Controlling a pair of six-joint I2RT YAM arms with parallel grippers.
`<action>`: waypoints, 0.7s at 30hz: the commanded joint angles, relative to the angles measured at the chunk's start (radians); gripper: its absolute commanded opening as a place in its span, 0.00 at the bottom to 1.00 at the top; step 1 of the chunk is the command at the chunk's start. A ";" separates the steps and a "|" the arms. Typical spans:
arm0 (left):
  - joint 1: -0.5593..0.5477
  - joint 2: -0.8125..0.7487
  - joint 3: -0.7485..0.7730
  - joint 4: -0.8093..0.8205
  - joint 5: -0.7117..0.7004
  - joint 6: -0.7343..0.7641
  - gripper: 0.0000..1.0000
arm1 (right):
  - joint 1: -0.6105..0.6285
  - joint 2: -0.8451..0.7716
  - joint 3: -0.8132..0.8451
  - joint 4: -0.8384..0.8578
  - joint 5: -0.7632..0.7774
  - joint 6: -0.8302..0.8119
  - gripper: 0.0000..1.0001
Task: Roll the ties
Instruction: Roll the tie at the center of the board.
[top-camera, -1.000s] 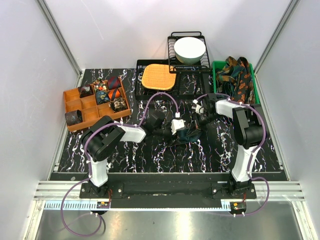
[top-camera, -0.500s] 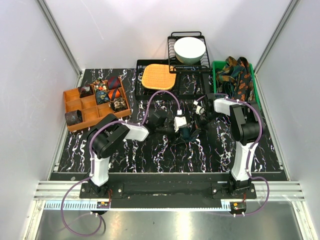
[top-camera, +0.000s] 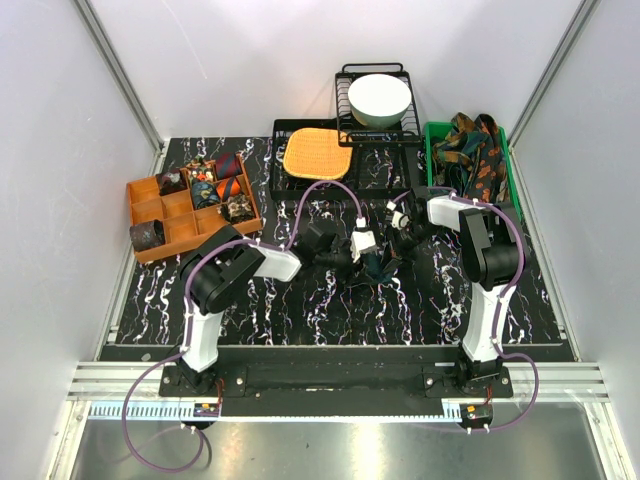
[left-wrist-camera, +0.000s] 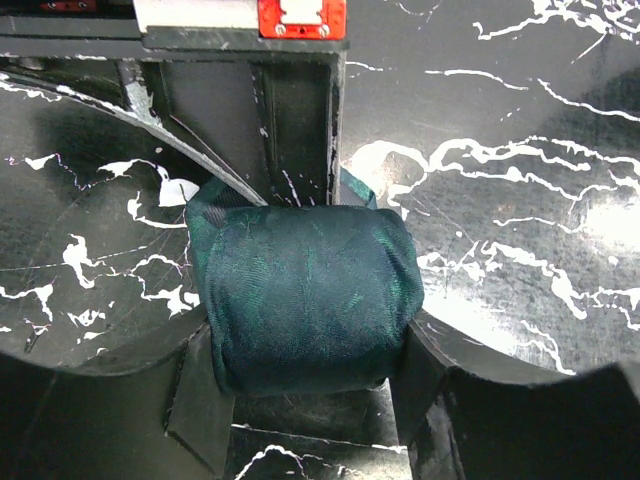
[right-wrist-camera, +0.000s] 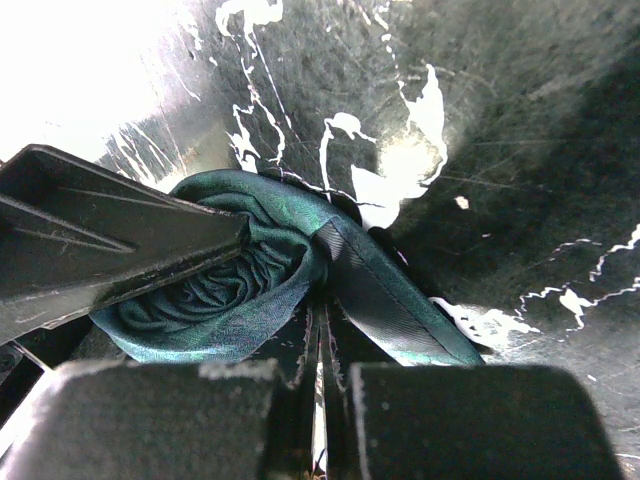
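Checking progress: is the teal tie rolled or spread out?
Rolled: the teal tie is a compact bundle in the left pincer; spiral layers show end-on.

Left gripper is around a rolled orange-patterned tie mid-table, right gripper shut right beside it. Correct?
No. The rolled tie in the left gripper is plain dark teal, not orange-patterned; the left wrist view shows it. The right gripper is shut beside it, as stated.

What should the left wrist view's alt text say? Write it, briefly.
A rolled teal tie sits clamped in the left gripper on a black, white-veined table. Beyond the roll, the right gripper, shut, meets its far edge.
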 joint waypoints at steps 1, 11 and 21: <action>-0.009 0.022 0.042 0.042 -0.003 -0.043 0.59 | 0.036 0.058 -0.018 0.059 0.134 -0.036 0.00; -0.010 0.045 0.065 0.009 -0.012 -0.036 0.60 | 0.053 0.063 -0.021 0.065 0.116 -0.032 0.00; -0.021 0.085 0.096 0.011 -0.001 -0.033 0.60 | 0.059 0.069 -0.016 0.070 0.106 -0.024 0.00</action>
